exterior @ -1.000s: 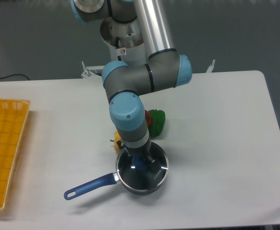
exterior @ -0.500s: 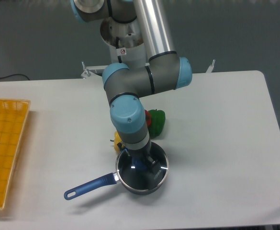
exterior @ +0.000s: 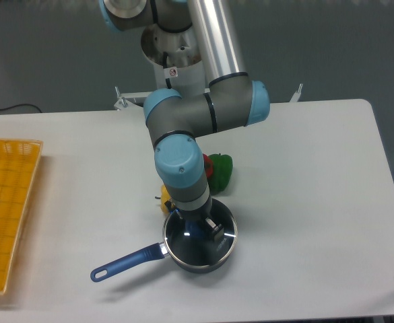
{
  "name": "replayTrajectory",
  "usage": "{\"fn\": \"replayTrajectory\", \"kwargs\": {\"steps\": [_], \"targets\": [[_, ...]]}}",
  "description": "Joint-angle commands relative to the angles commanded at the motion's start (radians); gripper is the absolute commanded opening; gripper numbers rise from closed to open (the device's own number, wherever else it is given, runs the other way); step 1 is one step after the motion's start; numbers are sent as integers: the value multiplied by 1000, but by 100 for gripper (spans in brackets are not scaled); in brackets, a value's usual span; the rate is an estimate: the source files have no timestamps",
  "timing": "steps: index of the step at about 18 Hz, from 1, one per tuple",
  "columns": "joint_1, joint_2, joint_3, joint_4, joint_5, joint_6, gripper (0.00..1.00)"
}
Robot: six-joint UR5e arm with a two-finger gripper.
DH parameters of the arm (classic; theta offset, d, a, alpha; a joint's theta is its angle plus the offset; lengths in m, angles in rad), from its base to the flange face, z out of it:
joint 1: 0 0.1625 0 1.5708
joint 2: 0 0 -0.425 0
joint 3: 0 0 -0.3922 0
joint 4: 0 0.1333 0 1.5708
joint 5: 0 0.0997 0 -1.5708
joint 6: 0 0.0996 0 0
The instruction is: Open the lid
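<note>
Little had shifted since the earlier frames: the end effector [exterior: 200, 227] stayed low over the lid [exterior: 201, 233], which sat on the saucepan [exterior: 198, 250] on the tabletop [exterior: 304, 175]. Whether its fingers pinched the knob could not be told; the wrist hid it. An off-centre grip could drag the pan.

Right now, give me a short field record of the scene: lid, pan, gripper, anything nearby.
lid: round clear glass lid with metal rim, seated on the pan
pan: small dark saucepan, blue handle pointing lower left
gripper: gripper down at lid centre, knob hidden; state unclear
nearby: green pepper behind pan; yellow basket at left edge
</note>
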Motion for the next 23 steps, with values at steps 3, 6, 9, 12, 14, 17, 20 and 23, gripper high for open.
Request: {"fn": "replayTrajectory", "kwargs": {"steps": [3, 6, 9, 12, 14, 17, 20, 23], "targets": [[0, 2, 5, 0, -6, -12, 60], [0, 5, 6, -9, -6, -15, 60], [2, 14, 6, -29, -6, -15, 60], [2, 29, 11, -44, -6, -15, 60], [3, 38, 18, -54, -5, -15, 60], [8, 57, 29, -61, -5, -14, 60], [18, 81, 29, -80, -6, -3, 60], [29, 92, 29, -83, -5, 21, 60]]}}
